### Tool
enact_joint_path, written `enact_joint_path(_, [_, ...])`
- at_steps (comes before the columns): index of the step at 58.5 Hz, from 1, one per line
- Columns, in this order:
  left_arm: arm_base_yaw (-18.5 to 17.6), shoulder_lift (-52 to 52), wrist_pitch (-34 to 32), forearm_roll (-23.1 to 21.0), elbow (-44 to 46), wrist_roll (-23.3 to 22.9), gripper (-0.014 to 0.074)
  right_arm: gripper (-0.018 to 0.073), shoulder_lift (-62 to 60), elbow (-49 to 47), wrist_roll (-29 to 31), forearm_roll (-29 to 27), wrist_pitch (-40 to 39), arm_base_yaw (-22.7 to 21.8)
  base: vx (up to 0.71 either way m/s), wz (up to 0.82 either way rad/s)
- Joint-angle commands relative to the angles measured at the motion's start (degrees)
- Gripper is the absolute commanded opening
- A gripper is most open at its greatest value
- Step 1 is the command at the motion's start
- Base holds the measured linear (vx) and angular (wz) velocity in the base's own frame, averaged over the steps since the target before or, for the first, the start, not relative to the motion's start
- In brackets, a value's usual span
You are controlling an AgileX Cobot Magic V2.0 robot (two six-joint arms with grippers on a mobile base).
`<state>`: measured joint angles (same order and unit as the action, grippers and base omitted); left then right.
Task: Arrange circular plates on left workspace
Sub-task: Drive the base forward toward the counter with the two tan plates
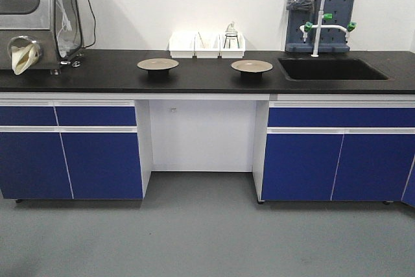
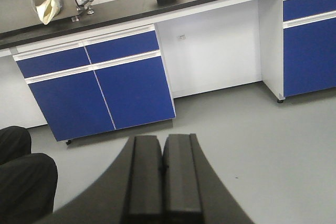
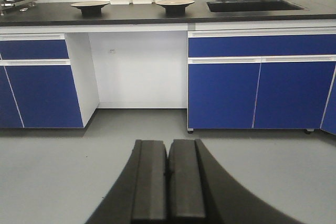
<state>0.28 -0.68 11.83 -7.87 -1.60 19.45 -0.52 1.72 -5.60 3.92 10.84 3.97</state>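
Nearest: left gripper point(image 2: 163, 146) and right gripper point(image 3: 168, 148), pads pressed together, nothing held, high over grey floor point(image 3: 52, 171), well short of the bench. Farther: left plate point(image 1: 157, 64) and right plate point(image 1: 251, 66), well apart on the black top, right plate near sink point(image 1: 331, 69), white bins point(image 1: 206, 45) behind. Left workspace point(image 1: 97, 72) beyond left plate. Likely trouble: closed jaws shoving a glossy rim; thin edge slipping; slide into sink; bins clipped on overreach.
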Motion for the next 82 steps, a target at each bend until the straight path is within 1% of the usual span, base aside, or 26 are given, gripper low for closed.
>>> enact_joint_path(1, [-0.1, -0.8, -5.0, -0.1, -0.7, -0.4, 0.0003, 0.0, -0.7, 0.3, 0.1, 0.9, -4.6, -0.3, 0.0, 0.0])
enact_joint_path(60, [-0.1, -0.8, -5.0, -0.1, -0.7, -0.4, 0.0003, 0.0, -0.7, 0.3, 0.1, 0.9, -4.6, -0.3, 0.0, 0.0])
enact_joint_path(82, [-0.1, -0.8, -5.0, -0.1, -0.7, -0.4, 0.0003, 0.0, -0.7, 0.3, 0.1, 0.9, -4.5, -0.3, 0.17, 0.0])
